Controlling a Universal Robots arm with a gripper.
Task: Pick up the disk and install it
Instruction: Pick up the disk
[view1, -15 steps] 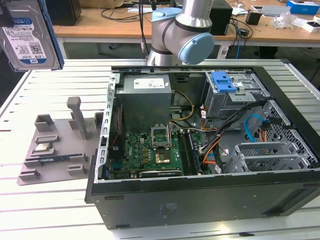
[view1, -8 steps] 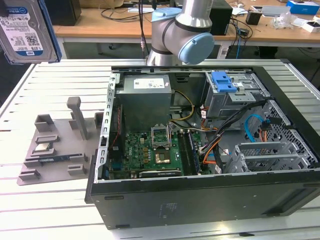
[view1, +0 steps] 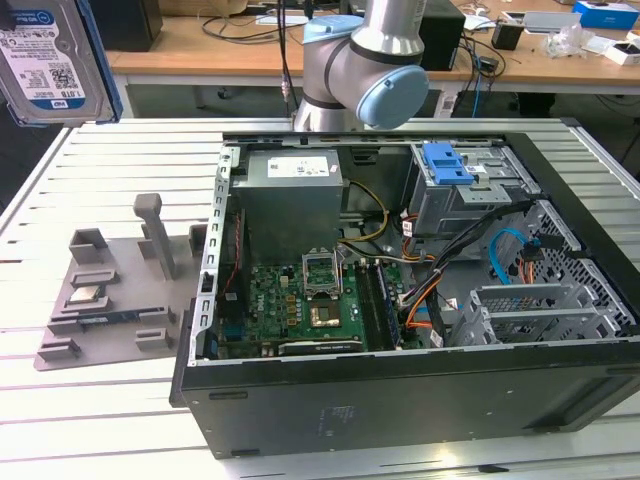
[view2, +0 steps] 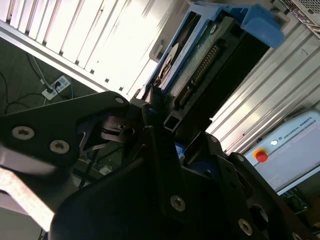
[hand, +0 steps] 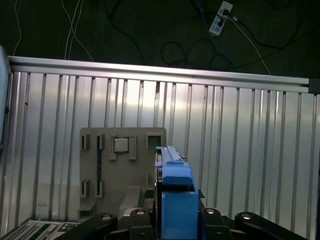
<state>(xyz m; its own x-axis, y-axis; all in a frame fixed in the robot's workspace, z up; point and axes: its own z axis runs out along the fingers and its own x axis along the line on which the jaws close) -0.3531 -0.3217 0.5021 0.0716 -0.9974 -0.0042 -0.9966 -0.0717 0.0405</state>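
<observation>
Where the slatted aluminium worktop (view1: 130, 170) reaches the upper left of the exterior view, the flat silver-grey hard disk (view1: 45, 55) in its bright blue plastic carrier hangs clear above it, its white-and-blue label facing the camera. In the second wrist view the black gripper (view2: 161, 111) has its fingers (view2: 156, 137) clenched on one end of the disk, whose connector edge and circuit board face that camera. In the first wrist view the disk stands edge-on between the gripper's black links, over a grey plastic fixture tray (hand: 125, 170) lying flat on the worktop. That tray sits at the exterior view's left, just beside the open black computer case (view1: 400, 400) at centre and right. The arm's grey-and-blue joints (view1: 365, 60) show at top centre, behind the case. A blue-handled drive cage (view1: 455, 165) sits in the case's upper right.
</observation>
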